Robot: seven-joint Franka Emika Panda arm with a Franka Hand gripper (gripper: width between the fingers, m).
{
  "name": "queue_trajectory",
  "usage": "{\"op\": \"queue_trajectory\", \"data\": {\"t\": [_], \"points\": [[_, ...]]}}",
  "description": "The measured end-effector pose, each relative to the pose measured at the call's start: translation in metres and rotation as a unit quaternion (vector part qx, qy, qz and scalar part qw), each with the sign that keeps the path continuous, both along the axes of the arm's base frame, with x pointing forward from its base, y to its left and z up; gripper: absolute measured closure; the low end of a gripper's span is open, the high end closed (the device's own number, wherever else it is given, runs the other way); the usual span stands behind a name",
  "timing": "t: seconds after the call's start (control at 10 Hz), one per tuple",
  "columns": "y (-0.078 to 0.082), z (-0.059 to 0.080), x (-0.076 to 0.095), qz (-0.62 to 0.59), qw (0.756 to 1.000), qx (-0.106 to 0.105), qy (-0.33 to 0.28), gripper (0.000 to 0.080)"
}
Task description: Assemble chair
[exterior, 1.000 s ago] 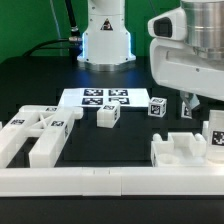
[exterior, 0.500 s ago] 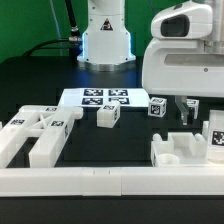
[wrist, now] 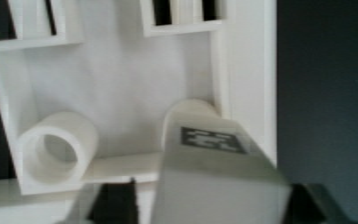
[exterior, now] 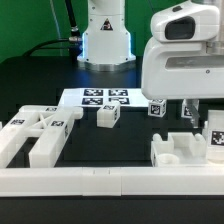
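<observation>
marker board (exterior: 95, 97): flat on the dark table (exterior: 30, 85), using it as the reference for everything below
gripper (wrist: 211, 205): hanging low, off to the exterior view's right of the marker board and closer to the camera
leg bar (exterior: 214, 135): white with a tag on it, standing roughly upright on that same side of the marker board, right under the gripper
bar vs jaws: in the wrist view the leg bar sits squarely between the two dark fingers (wrist: 114, 200) and fills pretty much the whole gap
jaws: close on either side of the leg bar, but it's too blurry to say if they actually press on it, so honestly can't tell
seat block (exterior: 180, 150): nearer the camera than the marker board, toward the exterior view's right, touching or just beside the leg bar; from the wrist you see slots and a round knob (wrist: 51, 150)
cubes: three small tagged ones, one (exterior: 107, 116) just in front of the marker board, another just off its corner on the exterior view's right, the third farther right by the gripper
spare bars and slabs (exterior: 35, 135): tagged bunch toward the exterior view's left of the marker board, nearer the camera
rail (exterior: 100, 182): long white one along the front, well apart from the marker board
</observation>
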State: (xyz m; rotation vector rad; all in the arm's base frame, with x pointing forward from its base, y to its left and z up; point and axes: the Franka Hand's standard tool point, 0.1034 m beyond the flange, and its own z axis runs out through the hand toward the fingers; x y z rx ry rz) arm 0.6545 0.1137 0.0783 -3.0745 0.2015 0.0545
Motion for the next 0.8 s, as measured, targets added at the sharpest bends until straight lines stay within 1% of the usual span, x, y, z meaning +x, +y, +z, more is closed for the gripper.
{"op": "queue_trajectory", "data": {"t": [0.1,0.2,0.5,0.7,0.8], "points": [[0.0000,-0.0001,0.0000,-0.005,1.000,0.000,0.000,0.0512],[-0.0001,-0.0001,0.0000,-0.005,1.000,0.000,0.000,0.0512],[0.0009,-0.0004,-0.0003,-0.097,0.995,-0.002,0.007,0.0512],[0.0015,-0.0009,0.0003,-0.178,0.984,-0.002,0.009,0.0512],[0.0025,-0.0009,0.0028,-0.223,0.975,0.009,0.001,0.0511]]}}
